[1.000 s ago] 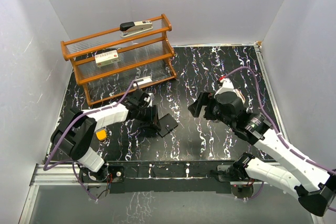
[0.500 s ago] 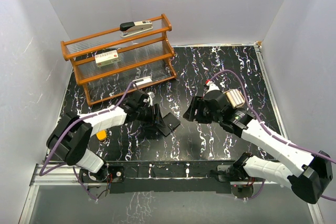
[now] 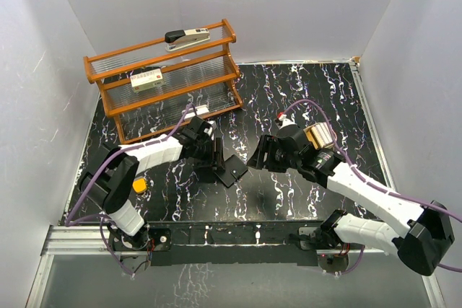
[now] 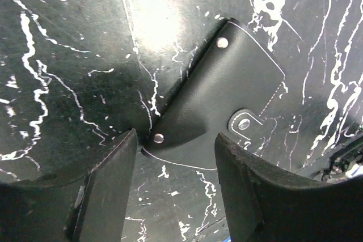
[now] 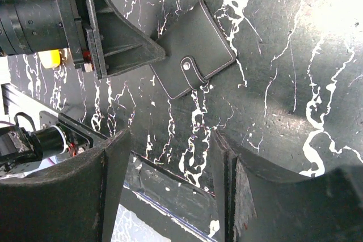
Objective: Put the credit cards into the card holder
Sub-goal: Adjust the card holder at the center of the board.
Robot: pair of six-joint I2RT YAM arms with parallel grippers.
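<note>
The card holder [image 3: 232, 169] lies shut and flat on the table [image 3: 303, 99], mid-frame in the overhead view — snap tab facing up. The left gripper [image 3: 216, 162] hangs at its left edge, jaws apart, gripping nothing. The right gripper [image 3: 258, 155] hovers just right of it — jaws likewise spread and empty.

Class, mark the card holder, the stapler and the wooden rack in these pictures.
card holder [image 5: 195, 38]: right wrist view, middle of its black cover.
stapler [image 3: 188, 37]: top external view, middle of its body.
wooden rack [image 3: 231, 32]: top external view, right end of its top rail.
</note>
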